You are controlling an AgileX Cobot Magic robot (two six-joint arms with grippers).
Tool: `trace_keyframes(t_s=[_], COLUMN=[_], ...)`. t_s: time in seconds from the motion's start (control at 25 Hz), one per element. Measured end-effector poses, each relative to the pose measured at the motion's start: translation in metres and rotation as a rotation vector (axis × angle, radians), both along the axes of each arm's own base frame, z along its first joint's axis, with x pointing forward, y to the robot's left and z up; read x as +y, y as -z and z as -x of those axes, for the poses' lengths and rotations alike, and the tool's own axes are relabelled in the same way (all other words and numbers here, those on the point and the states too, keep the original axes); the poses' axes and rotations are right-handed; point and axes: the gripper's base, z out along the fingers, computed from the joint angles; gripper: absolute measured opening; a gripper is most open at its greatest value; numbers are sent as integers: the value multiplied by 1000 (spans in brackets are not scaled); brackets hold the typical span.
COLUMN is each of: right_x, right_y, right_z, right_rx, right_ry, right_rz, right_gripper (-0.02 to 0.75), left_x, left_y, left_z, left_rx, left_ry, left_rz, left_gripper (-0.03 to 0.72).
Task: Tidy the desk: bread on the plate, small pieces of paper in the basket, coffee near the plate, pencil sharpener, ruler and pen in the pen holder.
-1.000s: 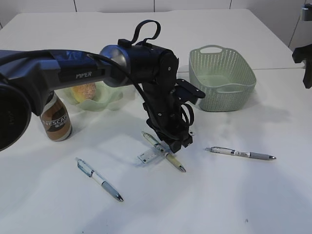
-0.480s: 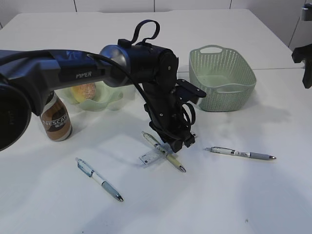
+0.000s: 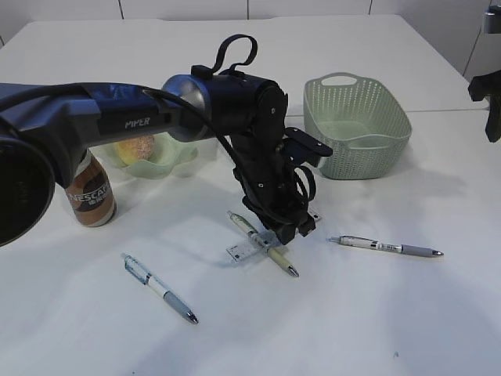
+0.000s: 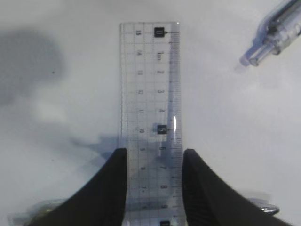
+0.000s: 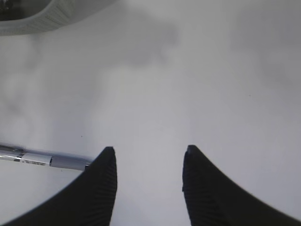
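My left gripper (image 3: 288, 233) is low over the desk (image 3: 352, 313), its jaws shut on the long edges of the clear ruler (image 4: 150, 84). The ruler (image 3: 241, 251) lies across a yellow-green pen (image 3: 278, 258). Two more pens rest on the desk, one (image 3: 159, 288) at the front left and one (image 3: 385, 247) to the right. The bread (image 3: 135, 146) sits in the plate (image 3: 178, 160), with the coffee (image 3: 90, 192) beside it. The basket (image 3: 356, 125) stands behind. My right gripper (image 5: 148, 150) hangs open over bare desk. Pen holder, pencil sharpener and paper are out of view.
The left arm (image 3: 117, 117) stretches in from the left, over the plate and the coffee. A clear and grey pen (image 4: 277, 30) lies to the right of the ruler's far end. The right arm (image 3: 489, 98) hovers at the far right edge, with a pen (image 5: 37, 159) and the basket's corner (image 5: 37, 19) nearby.
The left jaws have narrowed until they touch the ruler's edges, and the ruler has shifted slightly to the right. The right arm has not moved.
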Motion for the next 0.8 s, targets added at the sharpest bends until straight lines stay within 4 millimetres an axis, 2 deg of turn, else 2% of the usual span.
trace_keyframes(t_s=[0.4, 0.6, 0.8], right_x=[0, 0, 0], right_y=[0, 0, 0], right_z=[0, 0, 0], right_rx=[-2, -2, -4], right_ry=[0, 1, 0], right_rz=[0, -3, -3], right_gripper=[372, 372, 371], left_x=[-3, -8, -10], left_y=[-6, -26, -36], left_z=[-3, -9, -11], left_rx=[-11, -42, -50], left_ry=[1, 6, 8], left_rz=[10, 37, 44], left_gripper=[246, 246, 244])
